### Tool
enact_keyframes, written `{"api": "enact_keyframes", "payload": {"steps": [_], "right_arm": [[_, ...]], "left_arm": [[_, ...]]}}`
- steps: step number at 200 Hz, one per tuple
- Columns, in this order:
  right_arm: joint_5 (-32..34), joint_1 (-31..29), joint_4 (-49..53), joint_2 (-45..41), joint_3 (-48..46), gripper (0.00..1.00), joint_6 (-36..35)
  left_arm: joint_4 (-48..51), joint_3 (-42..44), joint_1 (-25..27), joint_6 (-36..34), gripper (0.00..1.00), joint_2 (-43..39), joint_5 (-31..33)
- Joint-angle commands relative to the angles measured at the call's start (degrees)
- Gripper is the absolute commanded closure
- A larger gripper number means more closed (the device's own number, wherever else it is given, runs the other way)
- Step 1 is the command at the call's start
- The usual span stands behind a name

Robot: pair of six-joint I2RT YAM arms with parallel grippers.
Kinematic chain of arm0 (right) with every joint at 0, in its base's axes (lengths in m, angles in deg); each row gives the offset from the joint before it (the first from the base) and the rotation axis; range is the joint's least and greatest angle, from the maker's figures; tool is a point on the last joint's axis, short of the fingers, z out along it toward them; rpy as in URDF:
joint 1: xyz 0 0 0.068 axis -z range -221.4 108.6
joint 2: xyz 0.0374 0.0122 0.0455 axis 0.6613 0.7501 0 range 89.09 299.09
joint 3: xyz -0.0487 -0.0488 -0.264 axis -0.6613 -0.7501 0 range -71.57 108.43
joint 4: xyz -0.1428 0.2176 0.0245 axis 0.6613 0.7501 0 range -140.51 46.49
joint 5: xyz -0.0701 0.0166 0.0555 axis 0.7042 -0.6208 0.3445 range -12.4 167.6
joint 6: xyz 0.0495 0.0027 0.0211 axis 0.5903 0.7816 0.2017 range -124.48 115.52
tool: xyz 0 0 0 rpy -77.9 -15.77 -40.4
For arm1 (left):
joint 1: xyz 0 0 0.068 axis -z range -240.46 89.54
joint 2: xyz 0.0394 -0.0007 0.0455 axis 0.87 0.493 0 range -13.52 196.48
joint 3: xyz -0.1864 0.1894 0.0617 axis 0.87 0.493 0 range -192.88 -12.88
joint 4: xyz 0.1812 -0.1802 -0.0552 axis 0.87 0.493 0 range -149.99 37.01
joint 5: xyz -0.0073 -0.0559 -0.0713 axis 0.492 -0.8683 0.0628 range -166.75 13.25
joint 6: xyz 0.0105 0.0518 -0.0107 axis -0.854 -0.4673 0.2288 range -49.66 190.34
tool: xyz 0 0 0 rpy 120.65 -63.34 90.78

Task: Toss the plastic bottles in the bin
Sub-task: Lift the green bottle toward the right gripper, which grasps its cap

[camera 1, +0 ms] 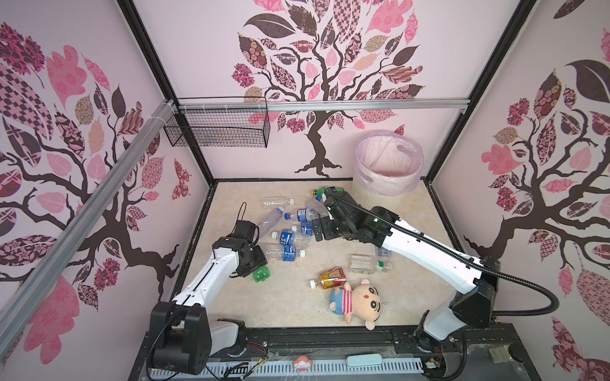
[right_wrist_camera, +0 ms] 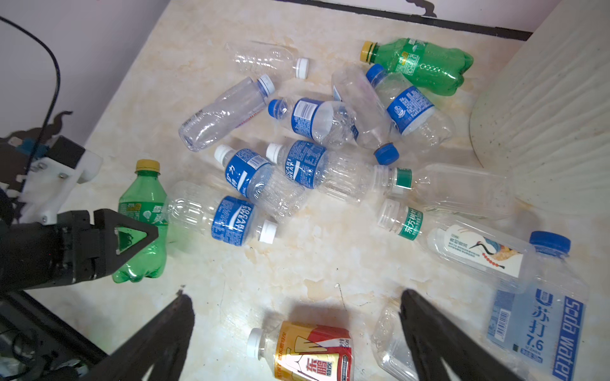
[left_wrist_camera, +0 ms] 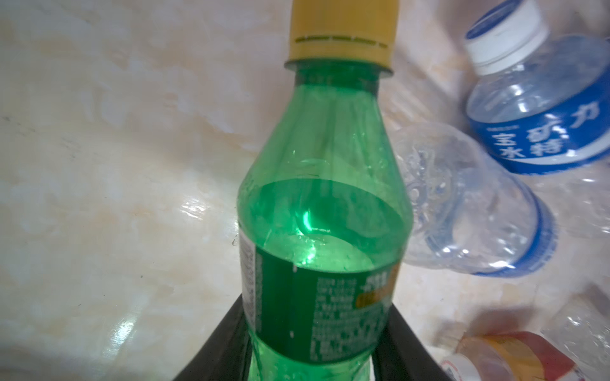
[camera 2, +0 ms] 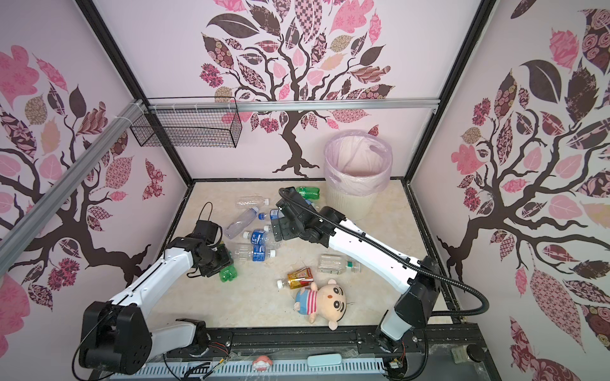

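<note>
Bent low toward left of table [camera 1: 290, 306] with left gripper [left_wrist_camera: 315, 316] clamped on green bottle [left_wrist_camera: 323, 198]; stretched mid-table with right gripper [right_wrist_camera: 296, 295] splayed above plastic bottles [right_wrist_camera: 307, 165].

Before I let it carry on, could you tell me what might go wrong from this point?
The left pincer grips the green bottle at its smooth label; it might slip out when lifted. The bin stands in the far right corner, with the right arm stretched across the way, so the arms could collide.
</note>
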Motion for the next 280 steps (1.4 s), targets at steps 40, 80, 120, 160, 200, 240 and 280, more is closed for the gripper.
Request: {"api": "enact_keyframes", "payload": {"steps": [40,80,120,160,200,240,280], "right_arm": [[-4.0,4.3,4.9,3.1,9.5,0.01,0.9],[-11.4,8.8,5.4,4.1,13.0,0.01,4.4],[-16.0,11.9,7.0,5.0,16.3,0.01,5.1],[-20.0,13.1,7.6,5.1,17.6,0.01,5.3],[-23.5,13.1,6.2,5.3,17.3,0.00,7.3],[-24.2,13.5,5.3,6.3,19.1,0.05,7.4],[-24.4,14.3,5.1,7.2,19.5,0.18,7.9]], "left_arm": [[-1.0,-12.5,5.7,-0.5,0.58,-3.0,0.4],[-4.7,-16.2,8.0,-1.6,0.59,-1.9,-3.3],[-9.1,-17.9,11.9,-2.5,0.59,-1.3,-7.0],[-13.6,-20.7,16.7,-4.0,0.59,-0.3,-8.5],[-14.8,-24.6,20.9,-4.8,0.60,2.9,-9.8],[-14.4,-28.3,26.2,-6.2,0.60,5.8,-9.4],[-15.1,-28.1,27.5,-5.6,0.60,5.2,-9.3]]}}
